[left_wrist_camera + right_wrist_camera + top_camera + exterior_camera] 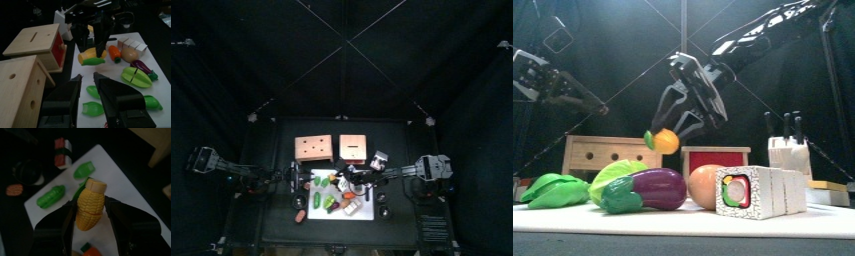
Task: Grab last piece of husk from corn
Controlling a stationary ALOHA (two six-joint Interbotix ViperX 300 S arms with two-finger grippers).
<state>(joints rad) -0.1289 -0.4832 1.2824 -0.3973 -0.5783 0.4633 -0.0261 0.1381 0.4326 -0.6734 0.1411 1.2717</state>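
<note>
— looking from the left first: what's the left gripper (pixel 87 80) doing?
— it hangs low over the table's left side, pointing at the middle. its fingers are spread wide and there's nothing between them.
— and under it?
— a few loose green leaf pieces (pixel 92 106) lie on the white mat just below the fingers. beside them stand two wooden boxes (pixel 32 41), the farther one with a red front.
— what's on the white mat (pixel 673 222)?
— from the front, left to right: a green leaf (pixel 553 190), a pale green cabbage (pixel 620 176), then a purple eggplant (pixel 655 188) leaning against it.
— so where's the corn (pixel 91 205)?
— up in the air above the mat, near the middle, touching nothing on the table. the right gripper (pixel 684 118) comes down from the upper right and has it. its fingers are closed on the cob's sides, one finger on each flank, with the pale cut end poking out past them.
— and the husk (pixel 95 61)?
— one green strip lies along the cob's lower side, touching it. it faces the left gripper, which is near it but apart.
— anything further right?
— a sushi roll (pixel 758 192) at the mat's right end, with a white knife block (pixel 788 152) behind it.
</note>
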